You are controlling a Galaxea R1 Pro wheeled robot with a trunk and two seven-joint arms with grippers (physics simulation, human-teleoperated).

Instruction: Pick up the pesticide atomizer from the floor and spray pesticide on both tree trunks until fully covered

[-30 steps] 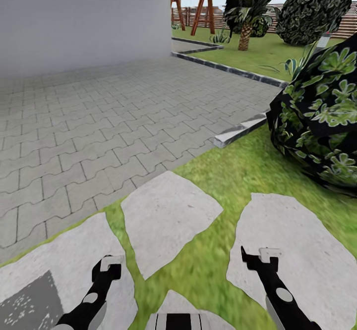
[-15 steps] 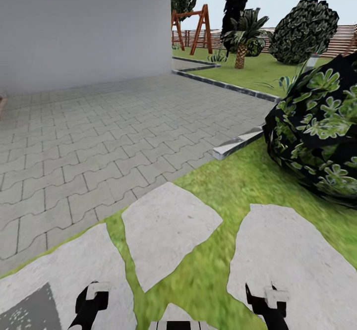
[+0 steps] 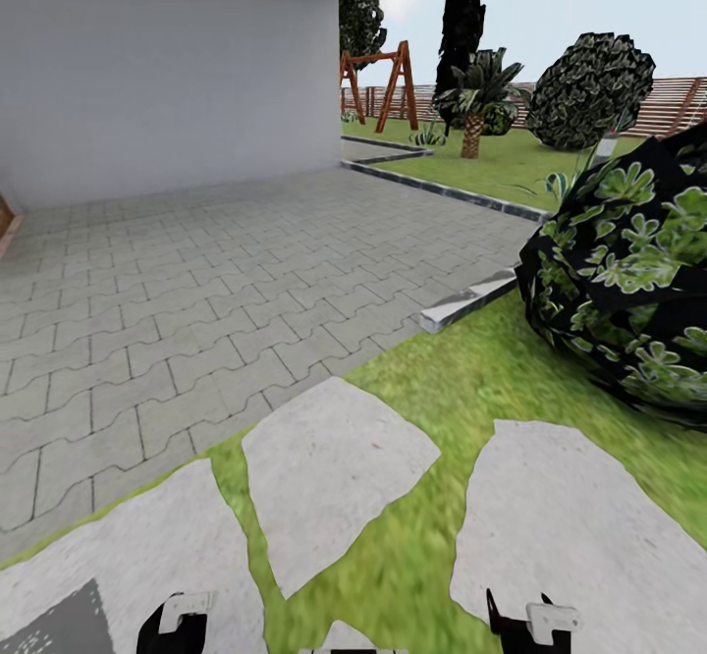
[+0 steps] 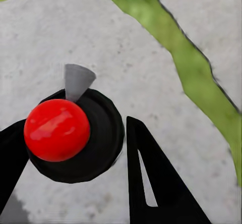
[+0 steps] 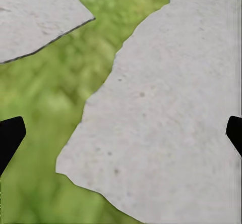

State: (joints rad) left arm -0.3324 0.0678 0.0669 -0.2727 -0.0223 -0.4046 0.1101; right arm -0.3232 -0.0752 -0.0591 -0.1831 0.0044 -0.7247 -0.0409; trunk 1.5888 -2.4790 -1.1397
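Change since a second ago: both arms have dropped toward the bottom edge of the head view, and that view has tilted up, so more sky, fence and house wall show; the paving and bushes have not themselves moved.

Left gripper [image 4: 70,148]: its two dark fingers [image 4: 156,183] stand on either side of the pesticide atomizer [image 4: 75,135], a black round body with a red ball top and a grey nozzle cone. One finger lies just beside the black body, the other at the far side of it; they look closed around it, though contact cannot be made out for certain.

Right gripper [image 5: 121,133]: spread wide, its fingertips [image 5: 10,135] at the two far edges of the wrist view, nothing between them but a stepping stone [image 5: 166,108] and grass [image 5: 45,93].

Atomizer's place: between the left fingers, over pale stone, with a strip of grass off to one side beyond the nearer finger.

Done so far: by the look of it, the pick-up is made or all but made.

Left to do: everything else. No bare grey-brown trunk of either task tree can be picked out ahead. A palm [image 3: 473,104], a dark cypress [image 3: 462,16], a round bush [image 3: 587,89] and a nearer leafy shrub [image 3: 628,271] stand over the lawn, with grey paving [image 3: 196,300] and the house wall [image 3: 167,65] on the other side.

Judgement: early stage; the robot must yet reach both trees and spray each trunk.
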